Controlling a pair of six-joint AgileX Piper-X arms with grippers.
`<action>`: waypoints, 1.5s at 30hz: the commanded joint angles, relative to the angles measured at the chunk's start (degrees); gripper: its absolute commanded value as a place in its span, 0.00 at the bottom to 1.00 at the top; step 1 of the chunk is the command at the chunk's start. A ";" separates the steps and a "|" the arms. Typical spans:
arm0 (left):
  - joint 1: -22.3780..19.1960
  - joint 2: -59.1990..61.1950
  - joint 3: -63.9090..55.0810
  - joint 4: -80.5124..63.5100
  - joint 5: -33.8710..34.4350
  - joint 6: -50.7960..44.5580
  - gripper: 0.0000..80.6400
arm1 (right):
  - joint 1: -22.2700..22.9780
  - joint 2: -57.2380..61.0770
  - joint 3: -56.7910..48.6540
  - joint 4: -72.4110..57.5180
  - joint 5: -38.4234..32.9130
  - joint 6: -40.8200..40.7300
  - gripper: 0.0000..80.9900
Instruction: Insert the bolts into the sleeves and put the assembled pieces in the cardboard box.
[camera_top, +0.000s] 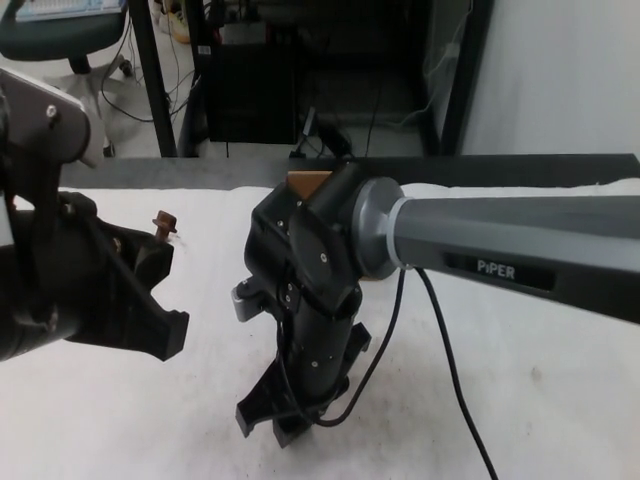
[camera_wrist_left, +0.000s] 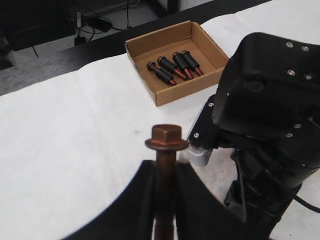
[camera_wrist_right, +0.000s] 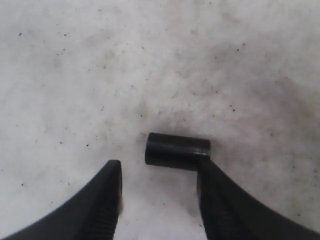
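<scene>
White cloth bench (camera_wrist_left: 60, 130); left fingers (camera_wrist_left: 142, 200) pinching copper bolt (camera_wrist_left: 166, 142), right fingers (camera_wrist_right: 107, 200) spread beside black sleeve (camera_wrist_right: 177, 149)

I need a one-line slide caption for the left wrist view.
Left gripper grips a copper bolt by its shank; four assembled pieces lie in the cardboard box.

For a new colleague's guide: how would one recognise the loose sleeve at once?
On the white cloth, look just under the open right pincer. A short black sleeve lies there on its side. Unlike the pieces in the cardboard box, it shows no copper bolt.
</scene>
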 joint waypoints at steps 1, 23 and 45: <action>0.13 0.11 -0.19 -0.36 0.04 0.88 0.00 | 0.15 0.24 -0.35 -0.24 0.26 0.23 0.58; 0.13 0.11 -0.19 -0.36 -0.21 2.92 0.00 | 0.15 2.77 -0.35 -1.04 0.26 0.00 0.58; 0.13 0.11 -0.19 -0.36 -0.21 2.92 0.00 | 0.00 3.27 -0.35 -1.04 2.77 -1.26 0.70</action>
